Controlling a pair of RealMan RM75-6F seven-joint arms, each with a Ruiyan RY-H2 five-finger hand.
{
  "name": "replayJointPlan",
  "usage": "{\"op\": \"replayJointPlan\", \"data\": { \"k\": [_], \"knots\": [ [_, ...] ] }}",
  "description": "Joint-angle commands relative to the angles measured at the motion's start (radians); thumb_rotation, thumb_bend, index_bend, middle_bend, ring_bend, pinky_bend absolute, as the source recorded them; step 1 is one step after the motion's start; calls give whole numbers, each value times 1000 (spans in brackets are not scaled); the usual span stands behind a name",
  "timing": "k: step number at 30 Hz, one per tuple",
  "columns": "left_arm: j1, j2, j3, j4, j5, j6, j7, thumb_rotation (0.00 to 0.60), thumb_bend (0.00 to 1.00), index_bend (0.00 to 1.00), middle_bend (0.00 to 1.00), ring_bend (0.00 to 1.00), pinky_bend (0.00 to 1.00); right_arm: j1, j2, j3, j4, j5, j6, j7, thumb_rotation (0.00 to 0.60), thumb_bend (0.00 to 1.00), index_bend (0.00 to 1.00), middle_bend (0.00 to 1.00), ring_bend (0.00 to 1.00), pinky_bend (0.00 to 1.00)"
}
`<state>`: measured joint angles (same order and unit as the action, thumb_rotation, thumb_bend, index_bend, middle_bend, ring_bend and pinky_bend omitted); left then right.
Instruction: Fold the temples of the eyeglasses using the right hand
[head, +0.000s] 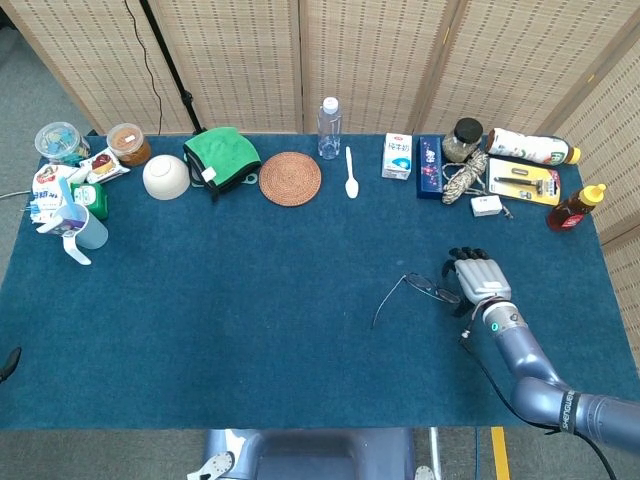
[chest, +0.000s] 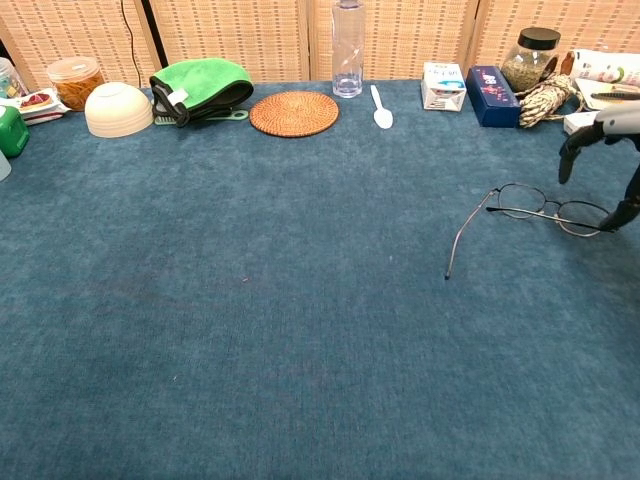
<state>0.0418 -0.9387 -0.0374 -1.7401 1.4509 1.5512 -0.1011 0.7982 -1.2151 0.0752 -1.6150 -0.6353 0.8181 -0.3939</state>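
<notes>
The thin dark-rimmed eyeglasses (head: 432, 290) lie flat on the blue cloth at the table's right. In the chest view the eyeglasses (chest: 548, 207) have their left-end temple swung out, pointing toward the table's front. My right hand (head: 478, 278) hovers just right of them with its fingers spread and pointing down, holding nothing. In the chest view the right hand (chest: 612, 124) is cut off by the frame's edge. One dark fingertip (chest: 628, 210) stands at the right end of the eyeglasses; whether it touches them is unclear. My left hand is out of sight but for a dark fingertip at the head view's left edge.
Along the back edge stand a water bottle (head: 329, 127), white spoon (head: 351, 174), woven coaster (head: 290, 178), green cloth (head: 221, 155), white bowl (head: 166, 176), small boxes (head: 397, 156), a jar (head: 464, 138), rope bundle (head: 466, 176) and sauce bottle (head: 576, 208). Cups and snacks crowd the far left.
</notes>
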Motion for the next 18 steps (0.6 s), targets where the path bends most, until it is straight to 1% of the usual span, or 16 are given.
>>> {"op": "replayJointPlan", "data": {
  "k": [1,2,6,8,12,18],
  "knots": [
    [0,0,0,0,-2,-1,0,360,277,123,22,39,0,-34,10,36,-40,-100,40,78,600,93,284,77,0,50],
    [0,1,0,0,-3,-1,-1,361,277,124,22,39,0,-41,4,53,-55,-136,53,110,600,92,272,69,0,49],
    [0,2,-1,1,-6,-1,-2,360,277,124,22,39,0,-50,-14,78,-67,-197,61,166,600,92,211,32,0,37],
    [1,3,-1,5,-8,-2,-5,359,277,124,22,39,0,-37,-30,92,-68,-210,48,177,600,92,186,17,0,26],
    [4,2,0,11,-11,-1,-12,359,277,124,22,39,0,-9,-63,108,-57,-199,30,171,600,92,138,2,0,17],
    [10,4,3,24,-18,0,-27,360,277,124,22,39,0,36,-127,131,-31,-159,28,147,600,92,99,0,0,1]
  ]
}}
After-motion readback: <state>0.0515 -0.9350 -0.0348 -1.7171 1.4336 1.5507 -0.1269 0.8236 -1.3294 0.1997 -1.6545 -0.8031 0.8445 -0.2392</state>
